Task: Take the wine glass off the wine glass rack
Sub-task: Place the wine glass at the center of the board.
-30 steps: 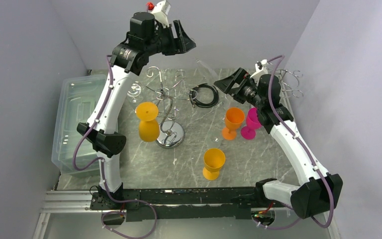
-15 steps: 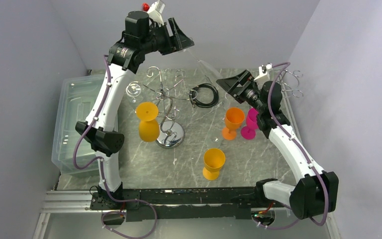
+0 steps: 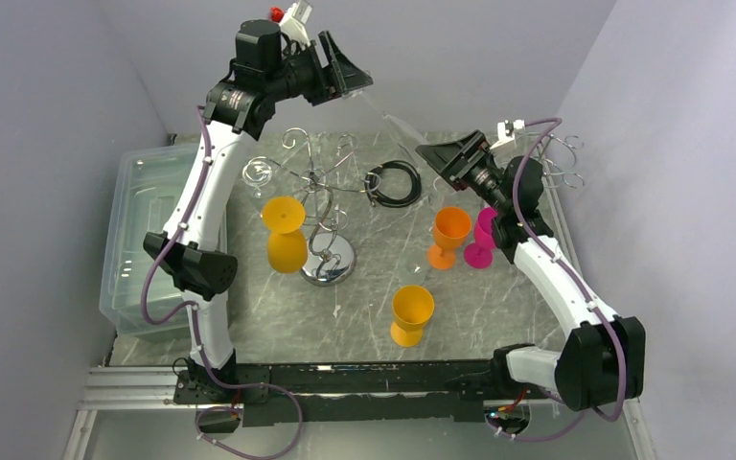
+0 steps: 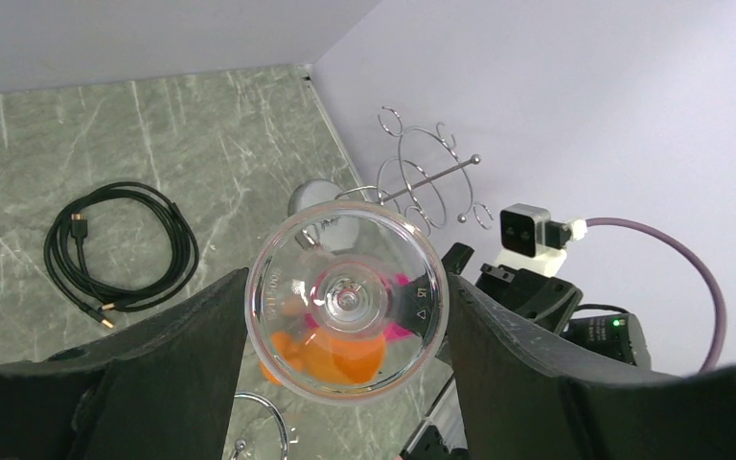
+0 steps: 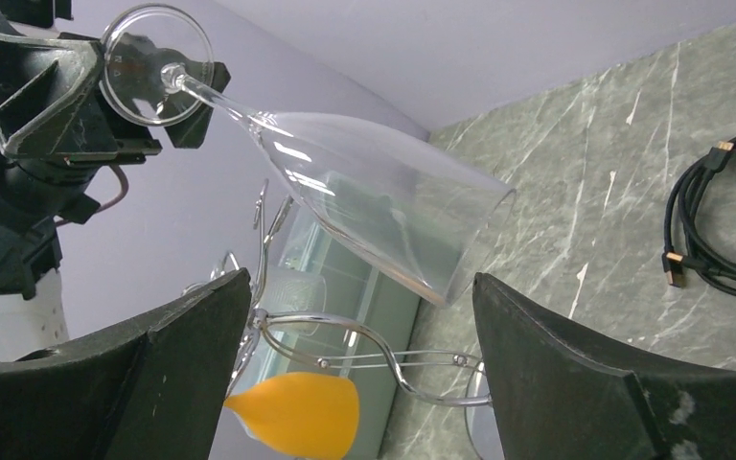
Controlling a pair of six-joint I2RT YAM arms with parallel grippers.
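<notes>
My left gripper is raised high at the back and shut on the round foot of a clear wine glass. In the left wrist view the foot sits between both fingers. The glass slants down to the right, away from the chrome wine glass rack. My right gripper is open just beyond the bowl's rim. In the right wrist view the bowl hangs just above the gap between my open fingers. An orange glass and a clear glass hang on the rack.
A smaller wire stand is at the back right. A coiled black cable lies behind the rack. Two orange glasses and a pink one stand on the table. A clear plastic bin is on the left.
My left gripper has kept the clear glass in about the same place. My right gripper has risen and tilted up towards the glass's bowl.
</notes>
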